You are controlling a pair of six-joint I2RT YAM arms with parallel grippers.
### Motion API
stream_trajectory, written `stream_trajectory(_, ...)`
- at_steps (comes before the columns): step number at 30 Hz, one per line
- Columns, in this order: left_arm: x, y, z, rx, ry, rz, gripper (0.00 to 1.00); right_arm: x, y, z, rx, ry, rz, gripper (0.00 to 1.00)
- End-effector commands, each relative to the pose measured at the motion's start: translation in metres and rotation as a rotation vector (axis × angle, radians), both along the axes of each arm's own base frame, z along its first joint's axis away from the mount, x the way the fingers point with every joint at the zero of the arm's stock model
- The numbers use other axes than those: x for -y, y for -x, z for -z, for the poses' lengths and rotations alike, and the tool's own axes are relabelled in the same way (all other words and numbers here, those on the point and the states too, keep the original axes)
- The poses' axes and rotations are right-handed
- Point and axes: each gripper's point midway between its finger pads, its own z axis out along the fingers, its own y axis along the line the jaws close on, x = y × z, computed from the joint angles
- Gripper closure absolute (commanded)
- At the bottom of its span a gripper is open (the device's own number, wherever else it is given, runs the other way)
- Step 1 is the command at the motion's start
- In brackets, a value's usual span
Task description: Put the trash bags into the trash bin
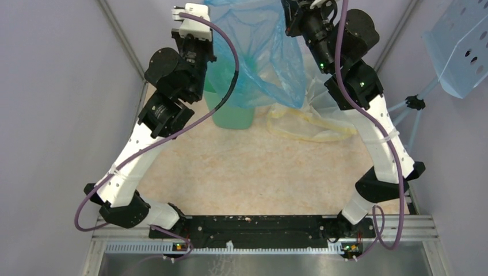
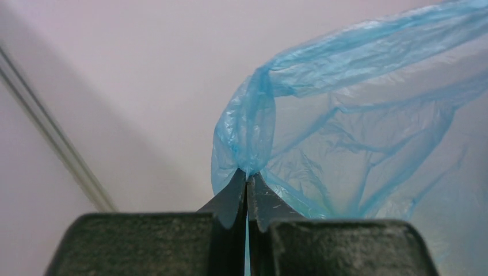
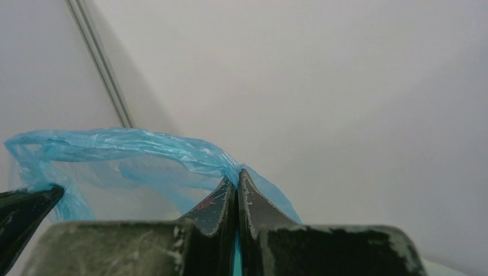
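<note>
Centrally, a light blue trash bag (image 1: 259, 52) of thin, translucent, crinkled film hangs spread between the two grippers at the far end of the table (image 1: 259, 172). Its gathered upper edge runs as a rumpled band from one pinch point to the other, and the loose body drapes downward in soft folds.

On one side, the left gripper (image 2: 247, 181) has dark, scuffed, wedge-shaped fingers pressed together on a bunched corner of the film, which balloons upward and to the right of the tips. Opposite, the right gripper (image 3: 237, 178) is likewise clenched on the bag's rim, with a twisted strand of blue emerging from between its fingertips.

Below, the trash bin (image 1: 233, 118) is green plastic, smooth-walled with rounded corners, and stands on the table under the left part of the hanging bag. The bag's lower folds veil the bin's upper portion in the top view; whether they touch cannot be told.

Beside it, a pale yellowish bag (image 1: 311, 123), also translucent, lies crumpled flat on the table just right of the bin, partly beneath the right arm (image 1: 380, 126). The table surface is mottled beige-orange.
</note>
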Motion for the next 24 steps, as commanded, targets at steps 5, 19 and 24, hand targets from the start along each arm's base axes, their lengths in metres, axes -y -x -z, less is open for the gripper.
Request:
stream_trajectory(5,-0.032,-0.015,-0.027,0.078,0.063,-0.035,1.00,-0.006,-0.008,-0.029,0.108,-0.050,-0.026,1.00)
stream_trajectory(19,-0.035,-0.057,0.034,-0.053,0.092,0.023,1.00,-0.014,-0.048,0.005,0.042,-0.021,-0.001,0.95)
stream_trajectory(24,-0.036,-0.065,0.047,-0.095,0.083,0.015,1.00,-0.018,-0.052,0.022,-0.007,0.029,-0.012,0.49)
